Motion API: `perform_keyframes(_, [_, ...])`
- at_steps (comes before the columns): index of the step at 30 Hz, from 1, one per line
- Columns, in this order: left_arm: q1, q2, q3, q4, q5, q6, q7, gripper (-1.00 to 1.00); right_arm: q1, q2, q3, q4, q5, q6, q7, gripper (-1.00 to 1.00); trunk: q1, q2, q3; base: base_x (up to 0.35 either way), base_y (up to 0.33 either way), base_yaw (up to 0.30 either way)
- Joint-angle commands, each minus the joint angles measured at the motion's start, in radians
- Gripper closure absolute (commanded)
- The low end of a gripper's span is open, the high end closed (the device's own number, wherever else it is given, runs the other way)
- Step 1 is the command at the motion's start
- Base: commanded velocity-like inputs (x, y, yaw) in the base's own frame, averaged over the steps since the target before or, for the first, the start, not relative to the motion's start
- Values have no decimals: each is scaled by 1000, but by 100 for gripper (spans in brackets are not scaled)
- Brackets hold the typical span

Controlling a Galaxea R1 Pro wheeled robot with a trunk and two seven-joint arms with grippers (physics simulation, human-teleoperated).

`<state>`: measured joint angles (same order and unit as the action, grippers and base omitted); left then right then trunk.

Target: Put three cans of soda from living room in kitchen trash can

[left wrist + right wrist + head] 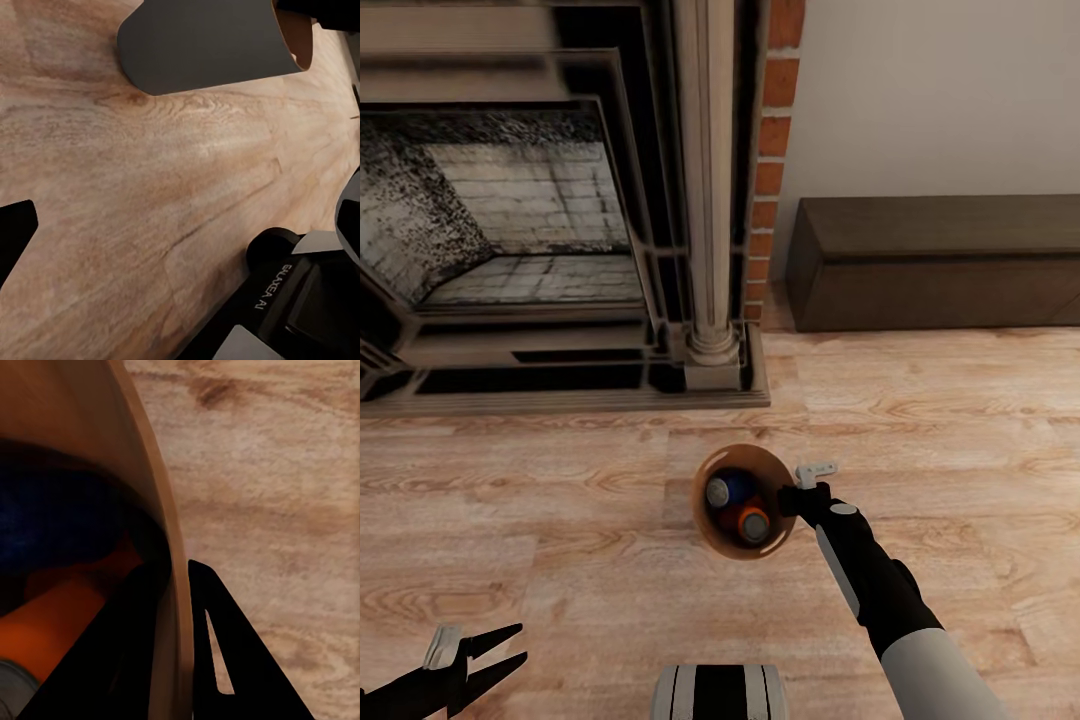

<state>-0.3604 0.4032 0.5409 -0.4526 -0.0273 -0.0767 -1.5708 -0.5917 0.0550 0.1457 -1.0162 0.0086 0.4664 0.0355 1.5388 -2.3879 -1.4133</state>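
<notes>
The tash can [760, 462] hangs just above the wood floor in front of the fireplace, its brown inside facing the head camera. Inside lie a dark blue can of soda [728, 488] and an orange one [750, 522] with a silvery top. My right gripper [792, 497] is shut on the bin's right rim. In the right wrist view its fingers [225, 645] straddle the wall [161, 510], with the blue can [60, 517] and the orange can [60, 622] inside. My left gripper [520, 643] is open and holds nothing, low at the left. The bin's grey outside [202, 45] appears in the left wrist view.
A stone fireplace [530, 230] with a pillar and a red brick edge [770, 150] fills the far left. A dark wooden box [940, 260] stands against the white wall at the right. Wood floor stretches all around; my base [720, 695] is at the near edge.
</notes>
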Motion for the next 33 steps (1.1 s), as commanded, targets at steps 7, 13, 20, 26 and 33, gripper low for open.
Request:
perform_keyframes(7, [0,-1,2,0,0,0,0,-100,0,0,0,-1,-10,0,4,100,0,0,0,0,0,0])
perform_keyframes(13, [0,0,1,0,0,0,0,-100,0,1,0,-1,-10,0,4,100,11,-21,-9,0,0,0])
perform_keyframes(20, [0,0,0,0,0,0,0,-100,0,1,0,-1,-10,0,4,100,23,-42,-19,0,0,0])
perform_keyframes(26, [0,0,-1,0,0,0,0,-100,0,1,0,-1,-10,0,4,100,31,-56,-25,0,0,0])
perform_keyframes(33, [0,0,0,0,0,0,0,-100,0,2,0,-1,-10,0,4,100,38,-70,-31,0,0,0])
